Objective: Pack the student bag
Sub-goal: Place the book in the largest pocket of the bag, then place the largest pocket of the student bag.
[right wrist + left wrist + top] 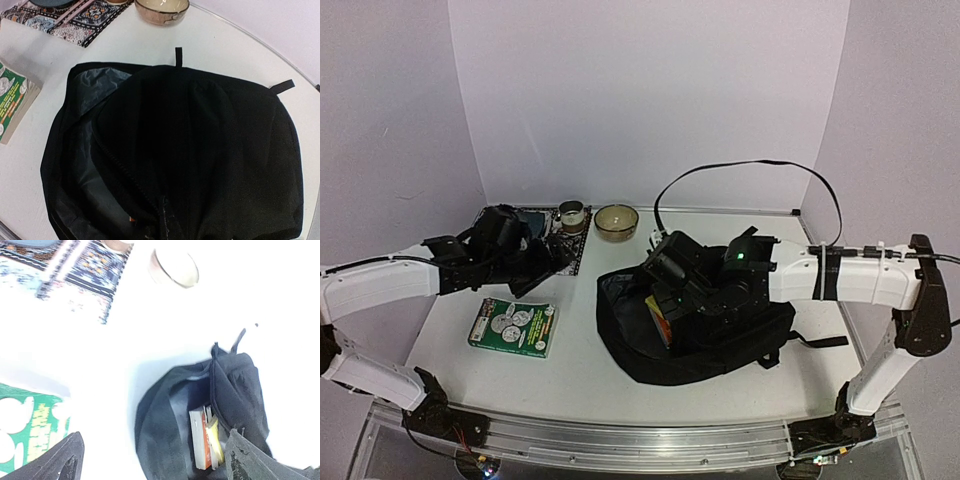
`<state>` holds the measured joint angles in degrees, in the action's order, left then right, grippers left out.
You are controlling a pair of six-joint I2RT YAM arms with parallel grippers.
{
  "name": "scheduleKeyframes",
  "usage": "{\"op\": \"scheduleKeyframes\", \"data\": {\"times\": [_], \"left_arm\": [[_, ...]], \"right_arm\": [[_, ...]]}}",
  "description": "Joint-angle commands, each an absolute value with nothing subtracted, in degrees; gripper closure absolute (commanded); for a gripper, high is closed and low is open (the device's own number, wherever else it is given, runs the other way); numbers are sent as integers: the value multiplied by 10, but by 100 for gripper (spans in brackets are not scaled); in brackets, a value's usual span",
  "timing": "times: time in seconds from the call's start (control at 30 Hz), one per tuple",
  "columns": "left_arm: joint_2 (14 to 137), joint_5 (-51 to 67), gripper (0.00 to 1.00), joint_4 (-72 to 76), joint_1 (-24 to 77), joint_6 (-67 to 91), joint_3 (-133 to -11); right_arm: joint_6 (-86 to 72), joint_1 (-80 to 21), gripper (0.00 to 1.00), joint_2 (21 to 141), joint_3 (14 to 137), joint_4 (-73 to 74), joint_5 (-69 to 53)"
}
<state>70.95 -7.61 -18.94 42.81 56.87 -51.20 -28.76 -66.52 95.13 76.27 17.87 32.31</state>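
The student bag, a large black fabric backpack, lies right of the table's middle with its mouth open to the left. In the left wrist view, an orange book and a yellow book stand inside the bag. My right gripper sits on the bag's upper flap and is shut on the fabric by the zip, holding the flap up. My left gripper hovers open and empty over the back left of the table, its fingers spread wide apart.
A green book lies flat at the front left, apart from the bag. A patterned mat, a small cup and a tan bowl stand along the back. A black cable arcs above the right arm.
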Motion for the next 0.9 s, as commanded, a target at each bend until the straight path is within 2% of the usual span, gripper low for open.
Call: {"op": "scheduleKeyframes", "data": {"times": [0.0,0.3,0.4,0.53,0.6,0.87], "left_arm": [[664,-66,1,-251,392,580,-508],[715,-60,5,-381,273,596,-516],[762,-49,1,-416,240,583,-532],[826,-40,1,-447,213,576,-563],[854,-44,2,-462,207,585,-580],[965,-60,11,-501,184,613,-656]], "right_arm": [[-297,-664,100,963,745,213,277],[-268,-664,97,1014,756,212,234],[-258,-664,91,1022,758,213,231],[-247,-664,83,1020,756,211,228],[-241,-664,78,1014,754,209,231],[-204,-664,43,991,754,196,248]]}}
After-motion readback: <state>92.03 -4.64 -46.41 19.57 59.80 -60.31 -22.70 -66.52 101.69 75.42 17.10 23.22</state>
